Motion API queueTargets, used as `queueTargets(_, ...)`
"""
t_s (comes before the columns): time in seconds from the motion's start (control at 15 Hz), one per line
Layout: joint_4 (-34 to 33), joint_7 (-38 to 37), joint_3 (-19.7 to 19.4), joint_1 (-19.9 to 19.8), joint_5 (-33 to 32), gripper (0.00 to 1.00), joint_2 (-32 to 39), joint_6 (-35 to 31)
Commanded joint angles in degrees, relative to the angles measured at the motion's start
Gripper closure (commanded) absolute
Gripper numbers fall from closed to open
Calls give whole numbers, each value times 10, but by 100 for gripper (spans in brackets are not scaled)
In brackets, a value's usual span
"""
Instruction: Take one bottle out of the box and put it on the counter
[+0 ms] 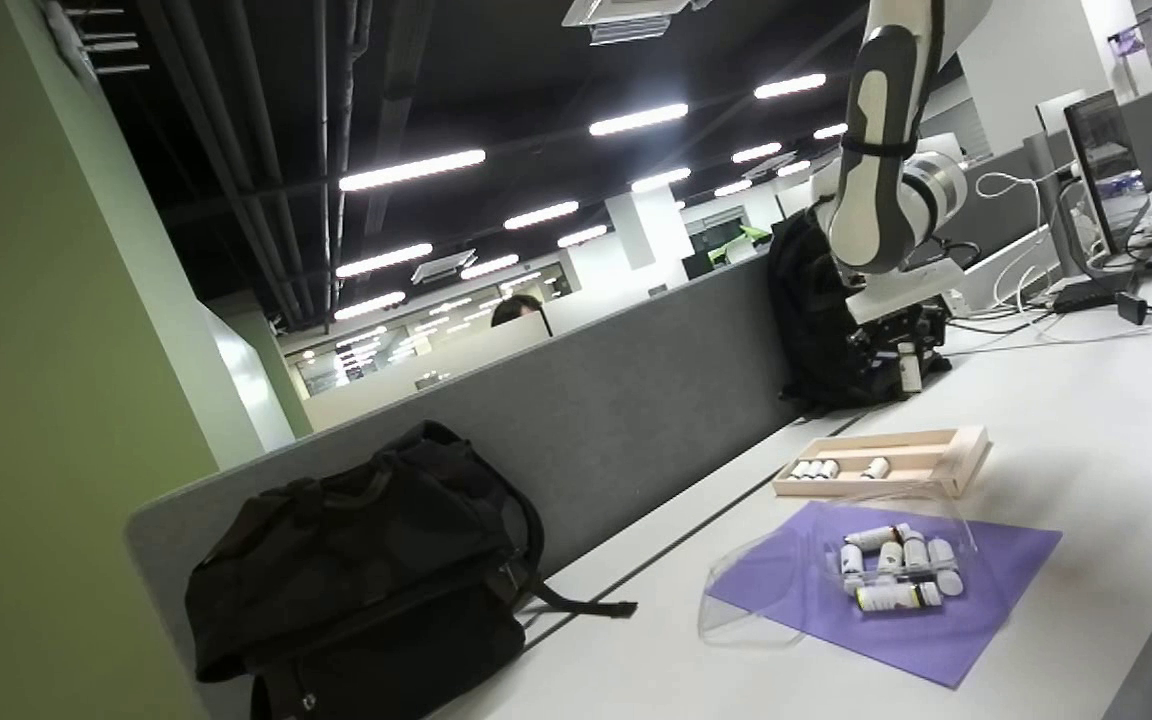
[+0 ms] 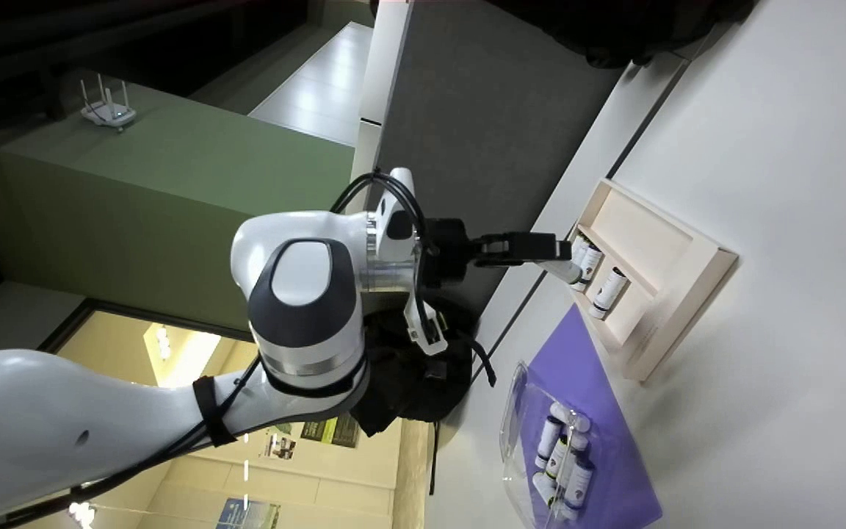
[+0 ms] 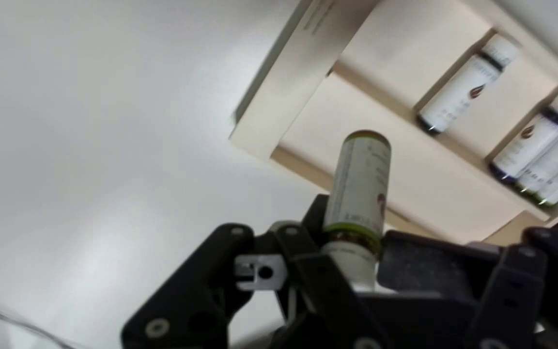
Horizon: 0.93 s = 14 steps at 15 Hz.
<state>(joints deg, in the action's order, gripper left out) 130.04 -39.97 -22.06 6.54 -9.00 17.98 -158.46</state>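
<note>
Wht-lbl btl (image 3: pixel 359 194) held cap-up, clear of box (image 2: pixel 636 231) on ctr (image 2: pixel 797 220).

In an exterior view, a black backpack (image 1: pixel 366 570) is standing before the grey partition (image 1: pixel 636 410), with one strap (image 1: pixel 591 606) stretching out beside it. Another black bag (image 1: pixel 802 310) is standing near the farther part of this partition. A purple sheet (image 1: pixel 961 640) is lying flat, and an open clear plastic case (image 1: pixel 761 595) is resting upon it (one piece of the case is reaching past the sheet's edge). Farther behind, a monitor (image 1: pixel 1108 165) is standing, ceiling lamps (image 1: pixel 411 170) are shining, and the top of somebody's dark-haired head (image 1: pixel 514 308) is appearing above a pale panel (image 1: pixel 476 357). In an exterior view, a white router (image 2: pixel 109 114) is showing against a green wall (image 2: pixel 173 169)
</note>
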Motion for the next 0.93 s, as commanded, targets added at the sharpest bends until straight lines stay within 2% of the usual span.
queueTargets(0.0, -20, -152, -110, 106, -120, 92, 32, 23)
queueTargets(0.13, -24, -211, -106, 113, -177, 92, 46, 45)
queueTargets(0.33, -26, -257, -76, 116, -213, 92, 62, 74)
queueTargets(0.6, -24, -257, -22, 102, -211, 92, 72, 110)
queueTargets(0.87, -4, -256, 12, 97, -219, 92, 66, 134)
